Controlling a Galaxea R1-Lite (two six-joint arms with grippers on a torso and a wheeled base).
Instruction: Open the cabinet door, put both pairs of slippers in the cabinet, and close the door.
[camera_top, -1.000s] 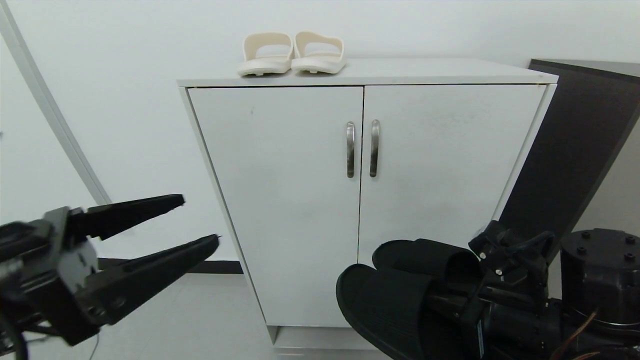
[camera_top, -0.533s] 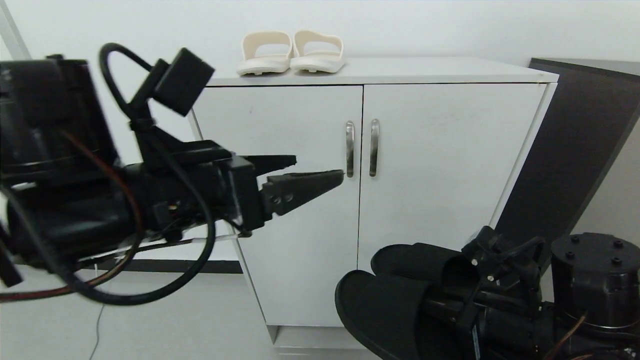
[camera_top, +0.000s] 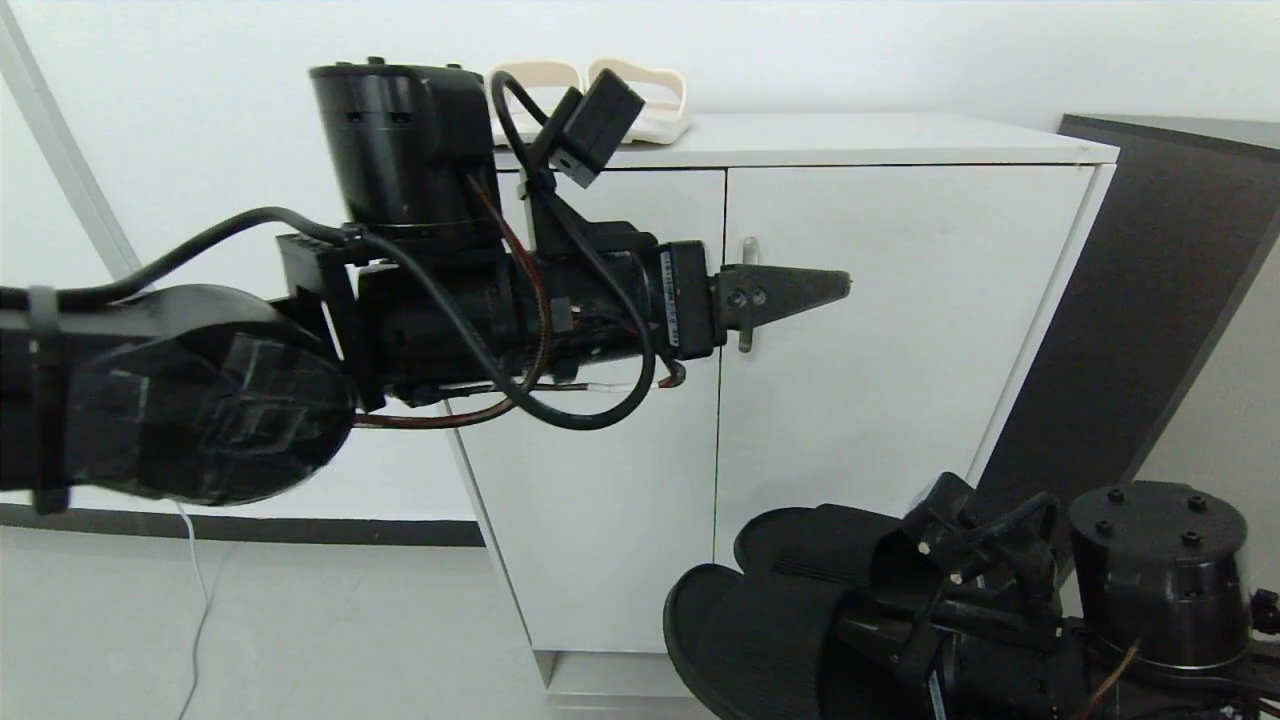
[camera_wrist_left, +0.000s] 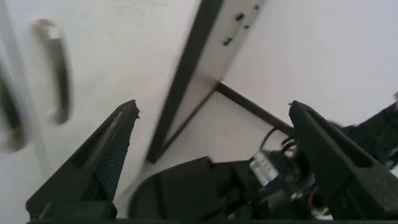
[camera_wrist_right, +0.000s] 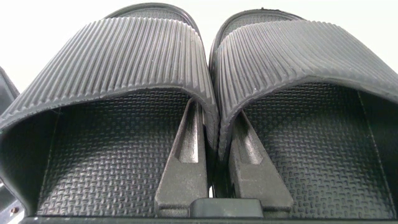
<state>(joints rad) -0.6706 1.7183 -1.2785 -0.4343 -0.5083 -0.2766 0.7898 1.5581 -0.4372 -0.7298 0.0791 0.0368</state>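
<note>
A white two-door cabinet stands against a white wall, and both of its doors are shut. On top of it, toward the left end, sits a pair of cream slippers, partly hidden behind the robot's left arm. That arm stretches across the front of the cabinet at handle height. The left gripper lies in front of the right-hand door, just beside that door's metal handle, and I cannot tell whether it touches the handle. In the left wrist view, the left gripper has its two black fingers spread wide apart with nothing between them. The handle shows off to one side of them. Low down in front of the cabinet's right side, the right gripper holds a pair of black slippers with their toes pointing to the left. The right wrist view shows the right gripper reaching inside the ribbed straps of the black slippers, one finger in each slipper. The fingers pinch the two neighbouring strap walls together. A dark panel leans just beside the cabinet's right side.
</note>
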